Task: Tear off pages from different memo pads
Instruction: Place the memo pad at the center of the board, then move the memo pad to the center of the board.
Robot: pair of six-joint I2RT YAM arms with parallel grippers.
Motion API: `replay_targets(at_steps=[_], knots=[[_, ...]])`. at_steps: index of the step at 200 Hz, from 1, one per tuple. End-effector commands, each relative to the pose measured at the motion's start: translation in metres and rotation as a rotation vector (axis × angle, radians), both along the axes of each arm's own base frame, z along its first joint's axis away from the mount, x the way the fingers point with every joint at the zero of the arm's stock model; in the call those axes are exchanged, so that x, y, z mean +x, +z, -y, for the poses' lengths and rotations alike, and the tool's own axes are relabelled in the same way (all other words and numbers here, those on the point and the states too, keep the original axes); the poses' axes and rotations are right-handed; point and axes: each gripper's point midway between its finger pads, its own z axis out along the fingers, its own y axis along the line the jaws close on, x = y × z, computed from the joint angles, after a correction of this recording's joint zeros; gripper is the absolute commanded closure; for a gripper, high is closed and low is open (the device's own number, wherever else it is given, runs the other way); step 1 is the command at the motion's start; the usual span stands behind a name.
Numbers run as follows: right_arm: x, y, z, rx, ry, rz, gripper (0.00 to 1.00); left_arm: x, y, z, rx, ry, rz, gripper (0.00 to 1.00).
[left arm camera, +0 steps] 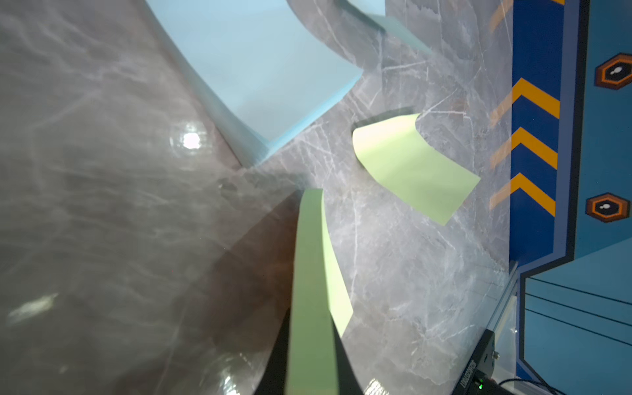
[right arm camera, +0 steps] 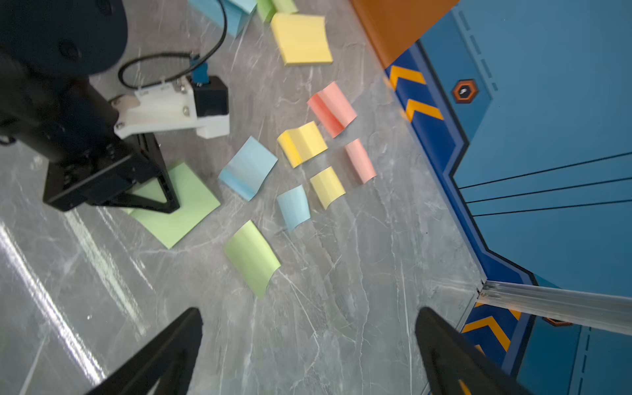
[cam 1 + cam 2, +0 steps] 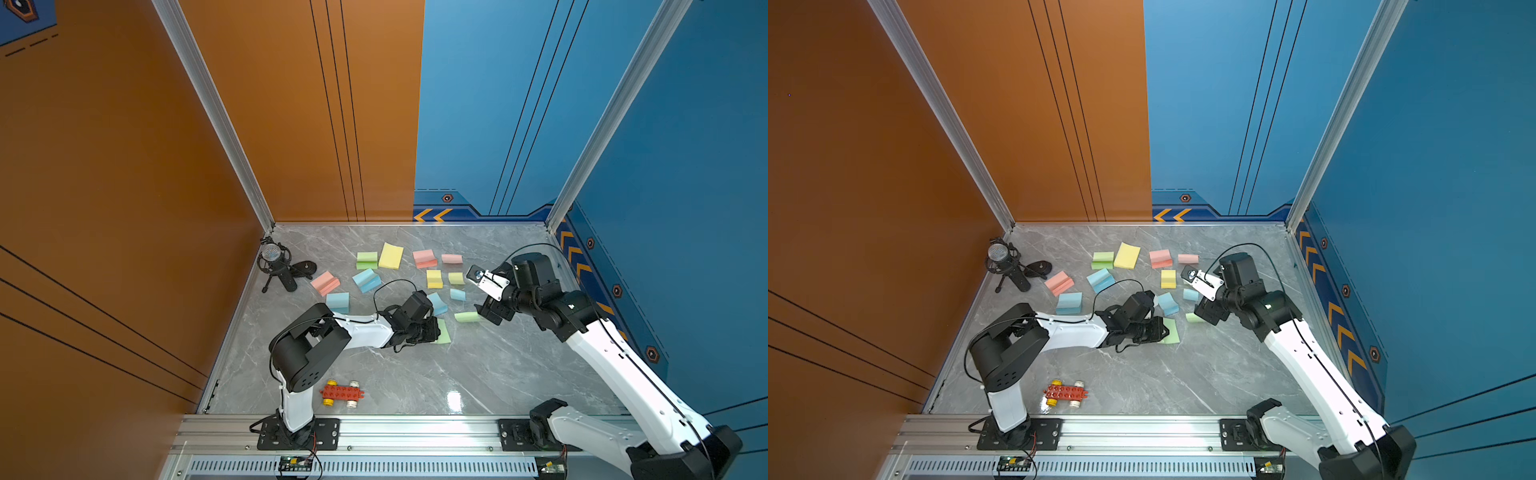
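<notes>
Black fingers of the right gripper (image 2: pixel 309 309) fill the wrist view's foreground, spread wide and empty, near a curled green page (image 2: pixel 253 260) lying loose on the table (image 2: pixel 342 359). Beside it the left gripper (image 2: pixel 171 205) is closed on the green pad (image 2: pixel 195 219), probably to pin it while sheets are peeled. Blue, yellow and pink pages (image 2: pixel 326 186) lie in a row beside the pads (image 2: pixel 302 143) of their colours (tidy sorting, it seems). Glossy grey marble reflects the lights; orange and blue walls (image 3: pixel 623 124) box the space, with a microphone (image 3: pixel 272 253) close by a pink pad and a toy car (image 3: pixel 341 392) well apart from the paper.
</notes>
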Motion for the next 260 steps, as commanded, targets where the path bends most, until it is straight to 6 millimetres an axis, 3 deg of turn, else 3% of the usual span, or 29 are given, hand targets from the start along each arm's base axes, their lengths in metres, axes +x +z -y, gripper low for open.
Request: replay_targets(at_steps=[1, 12, 29, 50, 93, 110, 120, 130, 133, 162, 190, 208, 235, 260], knots=[[0.0, 0.04, 0.006, 0.192, -0.123, 0.13, 0.0, 0.009, -0.025, -0.011, 0.087, 0.074, -0.015, 0.9], [-0.009, 0.052, 0.007, 0.239, -0.123, 0.172, 0.0, 0.011, -0.029, -0.01, 0.092, 0.074, -0.019, 0.8], [-0.023, 0.065, 0.01, 0.299, -0.125, 0.212, 0.0, 0.013, -0.034, -0.015, 0.115, 0.091, -0.014, 0.55], [-0.036, 0.076, 0.017, 0.362, -0.157, 0.242, 0.0, 0.015, -0.024, -0.028, 0.165, 0.093, 0.031, 0.41], [-0.042, 0.095, 0.052, 0.541, -0.412, 0.278, 0.0, 0.017, 0.046, -0.071, 0.283, 0.092, 0.212, 0.22], [-0.042, 0.095, 0.07, 0.625, -0.557, 0.271, 0.0, 0.032, 0.077, -0.097, 0.303, 0.127, 0.302, 0.16], [-0.042, 0.091, 0.079, 0.687, -0.643, 0.254, 0.0, 0.041, 0.085, -0.115, 0.351, 0.129, 0.313, 0.15], [-0.041, 0.084, 0.075, 0.716, -0.643, 0.22, 0.0, 0.053, 0.088, -0.133, 0.414, 0.136, 0.334, 0.07], [-0.041, 0.082, 0.072, 0.725, -0.635, 0.204, 0.0, 0.063, 0.098, -0.135, 0.422, 0.146, 0.358, 0.06], [-0.036, 0.053, 0.058, 0.781, -0.66, 0.083, 0.0, 0.124, 0.074, -0.182, 0.587, 0.173, 0.335, 0.05], [-0.033, 0.027, 0.046, 0.767, -0.651, 0.001, 0.0, 0.175, 0.045, -0.208, 0.61, 0.182, 0.272, 0.06], [-0.034, 0.014, 0.038, 0.761, -0.631, -0.039, 0.0, 0.201, 0.036, -0.218, 0.593, 0.2, 0.254, 0.06], [-0.034, -0.003, 0.022, 0.751, -0.599, -0.091, 0.0, 0.226, 0.024, -0.22, 0.613, 0.164, 0.267, 0.05], [-0.031, -0.015, 0.008, 0.708, -0.588, -0.119, 0.0, 0.227, 0.009, -0.217, 0.567, 0.154, 0.222, 0.08]])
